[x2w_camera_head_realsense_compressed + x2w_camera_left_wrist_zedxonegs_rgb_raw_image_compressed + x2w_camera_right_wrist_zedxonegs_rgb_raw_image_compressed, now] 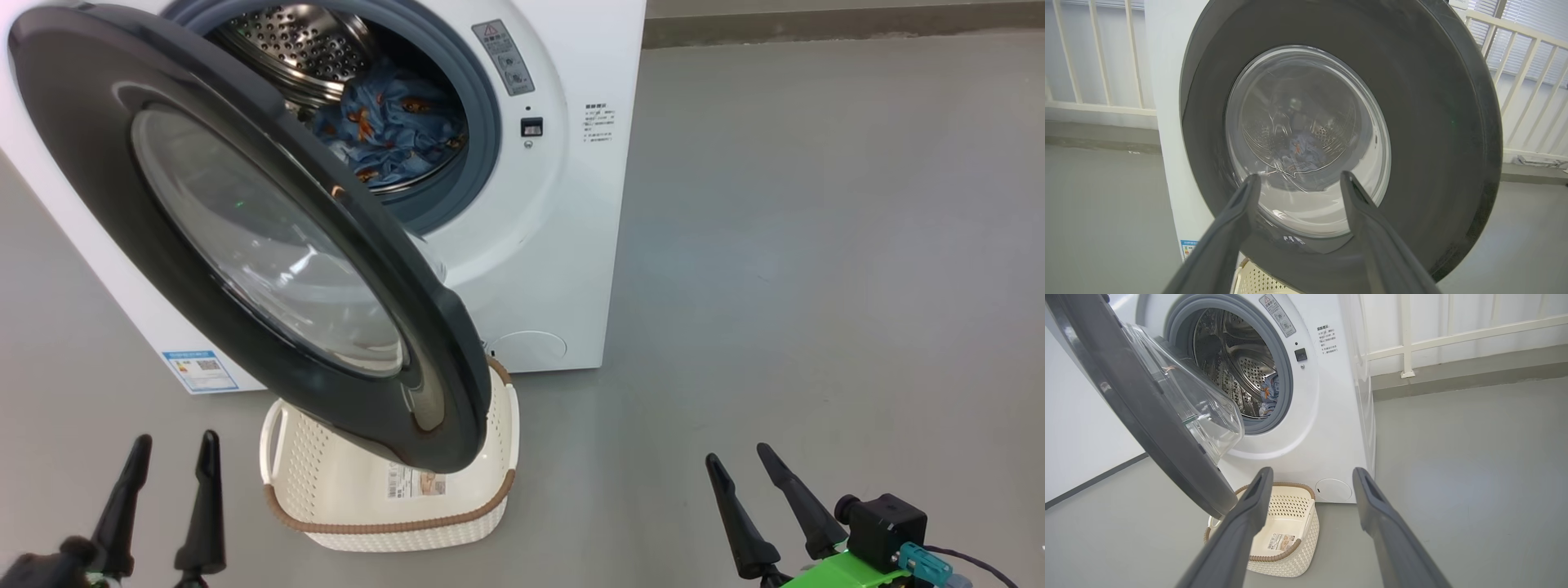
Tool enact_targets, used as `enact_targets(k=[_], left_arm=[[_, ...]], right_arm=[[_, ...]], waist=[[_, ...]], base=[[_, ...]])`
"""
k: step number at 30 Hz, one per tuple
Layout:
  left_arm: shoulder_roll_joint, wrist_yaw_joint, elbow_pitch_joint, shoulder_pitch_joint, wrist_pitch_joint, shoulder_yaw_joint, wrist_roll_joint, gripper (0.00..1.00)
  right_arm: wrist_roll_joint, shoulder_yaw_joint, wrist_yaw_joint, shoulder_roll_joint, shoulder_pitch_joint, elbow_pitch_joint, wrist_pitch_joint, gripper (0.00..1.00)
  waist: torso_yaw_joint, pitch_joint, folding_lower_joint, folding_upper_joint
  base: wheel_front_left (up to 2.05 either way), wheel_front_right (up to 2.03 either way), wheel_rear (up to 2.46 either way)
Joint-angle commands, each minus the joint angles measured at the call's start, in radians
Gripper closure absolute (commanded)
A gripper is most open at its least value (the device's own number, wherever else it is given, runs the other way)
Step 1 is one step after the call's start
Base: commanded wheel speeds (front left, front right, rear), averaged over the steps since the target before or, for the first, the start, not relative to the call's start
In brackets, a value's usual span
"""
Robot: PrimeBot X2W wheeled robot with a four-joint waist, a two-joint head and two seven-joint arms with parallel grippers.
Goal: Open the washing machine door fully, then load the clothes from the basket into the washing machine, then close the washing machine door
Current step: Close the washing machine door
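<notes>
inside washing machine (555, 245): clothes (392, 131) | basket (392, 527): bare | left end effector (176, 439), right end effector (737, 453): jaws apart

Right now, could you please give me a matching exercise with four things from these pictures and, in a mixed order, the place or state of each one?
Things:
1. washing machine door
2. clothes
3. basket
4. left hand

Places or states:
A. on the floor, nothing seen inside
B. open, holding nothing
C. inside the drum
D. swung out, hanging partly over the basket

Right pairs: 1-D, 2-C, 3-A, 4-B
</notes>
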Motion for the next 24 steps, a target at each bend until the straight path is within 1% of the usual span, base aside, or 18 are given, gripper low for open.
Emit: enact_targets(k=[1,5,6,8,12,18,24], left_arm=[[0.003,-0.003,-0.03,-0.015,-0.009,0.052,0.049,0.0],[-0.045,0.002,-0.048,-0.001,-0.009,0.094,0.196,0.0],[-0.045,0.002,-0.048,-0.001,-0.009,0.094,0.196,0.0],[-0.064,0.003,-0.056,0.01,-0.009,0.108,0.252,0.0],[-0.084,0.008,-0.053,0.041,-0.009,0.115,0.34,0.0],[-0.12,0.008,-0.01,0.075,-0.009,0.134,0.359,0.0],[-0.134,0.005,0.025,0.078,-0.009,0.15,0.362,0.0]], right_arm=[[-0.002,0.022,0.002,0.0,-0.012,-0.025,-0.011,0.0],[-0.004,0.024,0.002,0.0,-0.019,-0.027,-0.011,0.0],[-0.004,0.024,0.002,0.0,-0.019,-0.027,-0.011,0.0],[-0.005,0.025,0.002,0.001,-0.02,-0.028,-0.012,0.0],[-0.006,0.028,0.002,0.002,-0.02,-0.027,-0.012,0.0],[-0.008,0.031,0.002,-0.001,-0.015,-0.027,-0.013,0.0],[-0.01,0.032,0.002,-0.003,-0.011,-0.027,-0.013,0.0]], waist=[[-0.002,0.002,0.0,0.0],[-0.007,0.004,0.0,0.0],[-0.007,0.004,0.0,0.0],[-0.009,0.003,0.0,0.0],[-0.014,0.001,0.0,0.0],[-0.017,-0.007,0.0,0.0],[-0.018,-0.012,0.0,0.0]], base=[[0.0,0.0,0.0],[0.0,0.0,0.0],[0.0,0.0,0.0],[0.0,0.0,0.0],[0.0,0.0,0.0],[0.0,0.0,0.0],[0.0,0.0,0.0]])
